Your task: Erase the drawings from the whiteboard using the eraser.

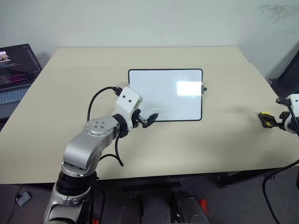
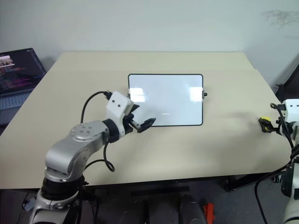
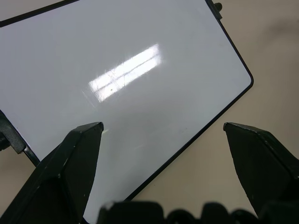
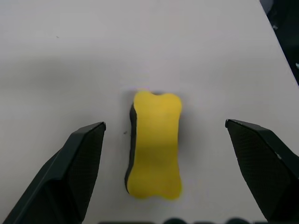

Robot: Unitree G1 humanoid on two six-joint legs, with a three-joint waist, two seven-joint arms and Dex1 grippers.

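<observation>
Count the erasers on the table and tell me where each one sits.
1. The yellow eraser lies on the table near its right edge, right of the whiteboard, between the open right end effector's fingers.

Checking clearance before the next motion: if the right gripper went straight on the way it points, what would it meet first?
Probably the eraser, lying on the table between the right gripper's open jaws, untouched.
</observation>
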